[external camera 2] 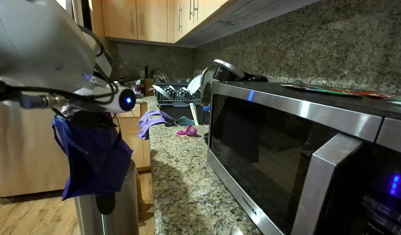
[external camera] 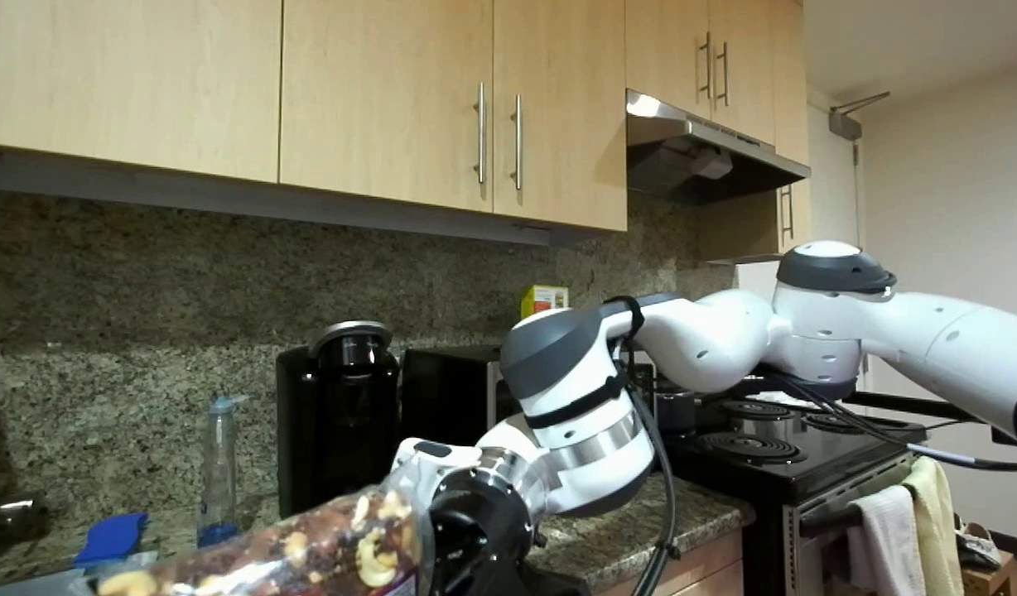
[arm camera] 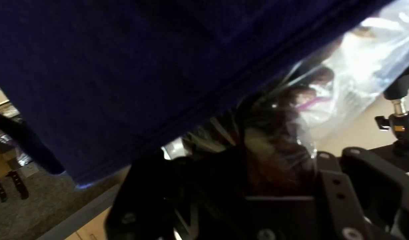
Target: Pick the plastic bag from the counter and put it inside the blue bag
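Note:
The clear plastic bag of mixed nuts and dried fruit (external camera: 310, 546) sticks out from my gripper (external camera: 467, 530) at the bottom of an exterior view. In the wrist view, the plastic bag (arm camera: 284, 140) lies between the dark fingers of the gripper (arm camera: 244, 160), which are closed against it. The blue bag (external camera 2: 96, 160) hangs open-shaped below the gripper in an exterior view, beside the counter. In the wrist view, its dark cloth (arm camera: 124, 73) covers the upper left, over part of the plastic bag and the left finger. How the blue bag hangs at the gripper is hidden.
A microwave (external camera 2: 262, 127) stands on the granite counter (external camera 2: 184, 182), with a pink measuring cup (external camera 2: 188, 131) behind. A trash can (external camera 2: 122, 209) stands under the blue bag. A coffee maker (external camera: 343, 414), bottle (external camera: 219, 472) and stove (external camera: 749, 447) line the wall. Cabinets (external camera: 384, 99) overhang.

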